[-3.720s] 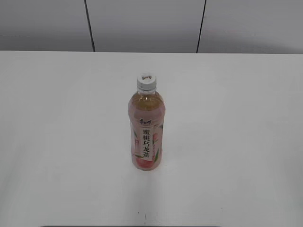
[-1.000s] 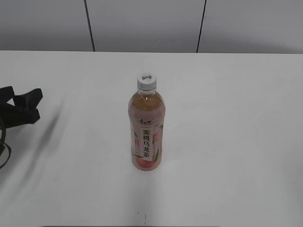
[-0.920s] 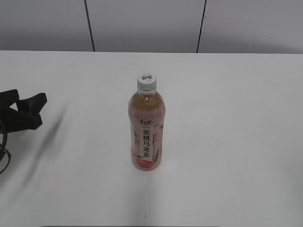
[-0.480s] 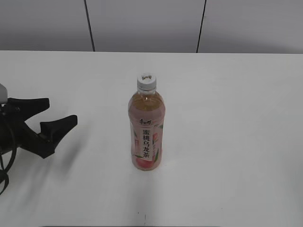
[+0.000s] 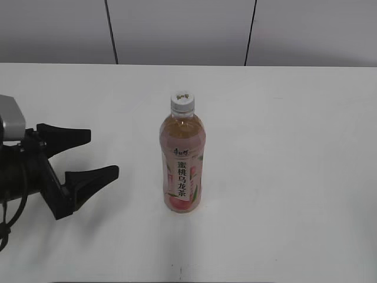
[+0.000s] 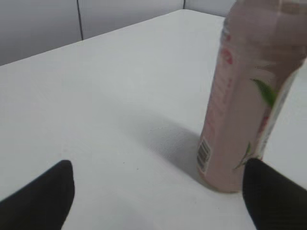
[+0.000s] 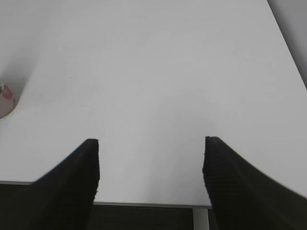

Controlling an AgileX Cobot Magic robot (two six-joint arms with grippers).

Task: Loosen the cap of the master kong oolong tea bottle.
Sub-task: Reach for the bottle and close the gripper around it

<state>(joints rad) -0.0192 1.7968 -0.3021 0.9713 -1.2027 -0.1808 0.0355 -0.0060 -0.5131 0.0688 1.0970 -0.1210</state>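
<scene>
The master kong oolong tea bottle [image 5: 182,165] stands upright in the middle of the white table, with amber tea, a pink peach label and a white strip of black characters. Its white ribbed cap [image 5: 182,101] sits on top. My left gripper [image 5: 97,154] is open and empty, well to the left of the bottle, with its fingers pointing toward it. In the left wrist view the bottle [image 6: 249,96] stands ahead on the right, between the spread fingertips [image 6: 158,184]; the cap is cut off there. My right gripper [image 7: 151,143] is open and empty over the table's near edge. It is out of the exterior view.
The white table [image 5: 283,153] runs to a grey panelled wall [image 5: 177,29] at the back. In the right wrist view the table's front edge [image 7: 144,203] lies just under the fingers, and the bottle's base [image 7: 5,101] shows at the far left.
My left arm has come in from the left edge and moved right toward the bottle, its fingers spreading wider. The bottle has not moved.
</scene>
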